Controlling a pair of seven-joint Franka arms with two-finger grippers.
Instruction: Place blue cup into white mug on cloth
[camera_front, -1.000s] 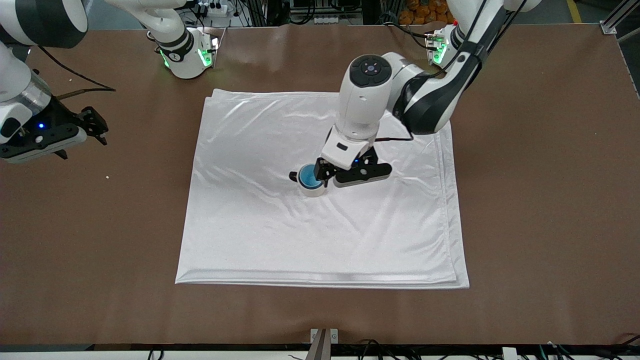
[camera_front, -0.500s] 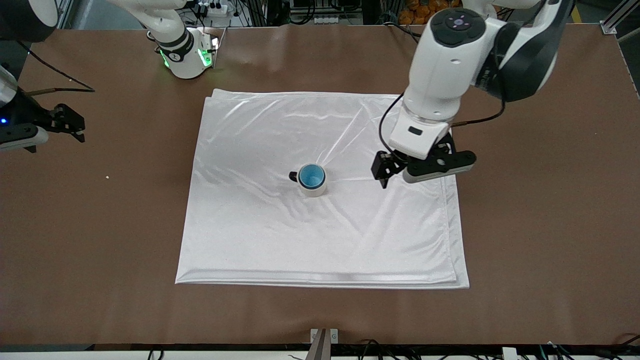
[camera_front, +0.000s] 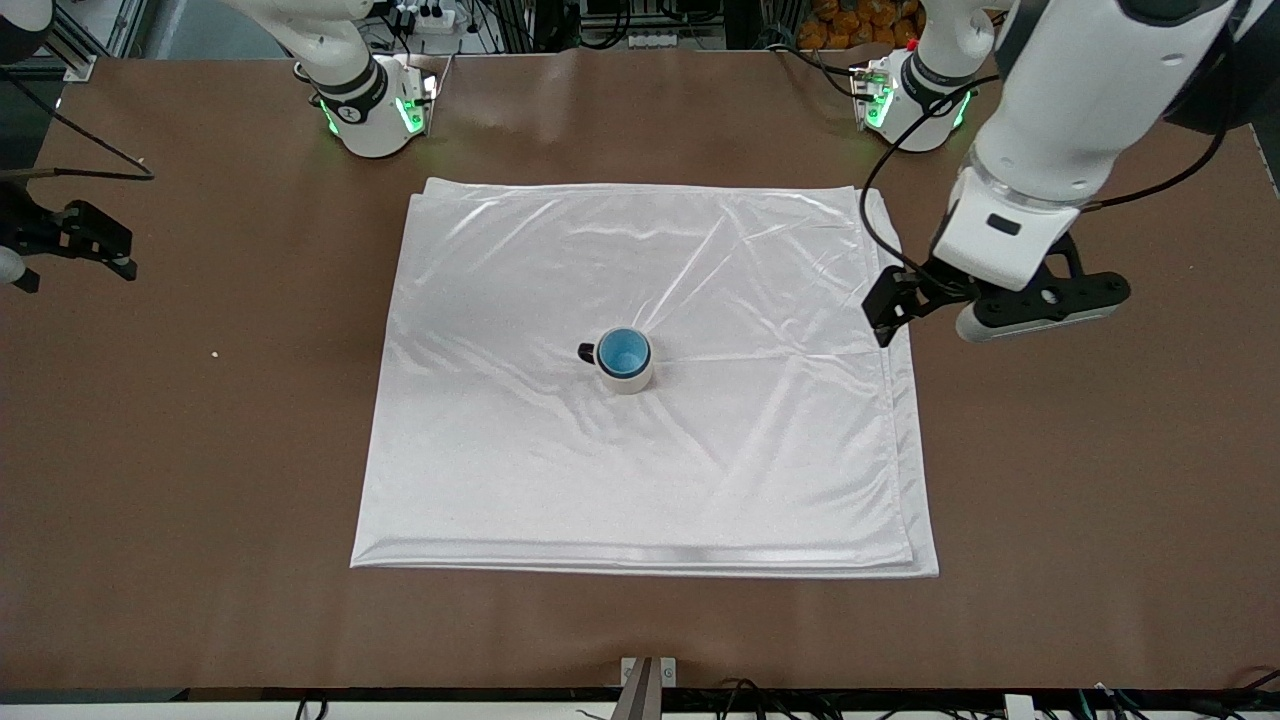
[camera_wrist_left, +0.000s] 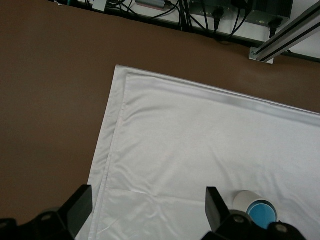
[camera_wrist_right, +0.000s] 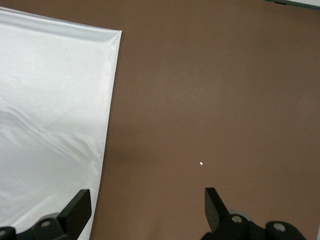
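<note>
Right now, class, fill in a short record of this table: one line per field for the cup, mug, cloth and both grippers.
blue cup: upright inside the white mug
white mug: standing on the cloth, black handle toward the right arm's end
cloth: spread flat on the brown table
left gripper: fingers open, empty, over the cloth's edge at the left arm's end
right gripper: empty, waiting over bare table at the right arm's end

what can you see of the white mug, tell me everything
The white mug is an off-white, glossy-looking cylinder with a small black handle that points toward the right arm's end of the table. It stands upright near the middle of the cloth, touching only the fabric beneath it and the blue cup nested inside, whose bright blue interior fills its mouth. No gripper touches it. The left wrist view shows it too.
</note>
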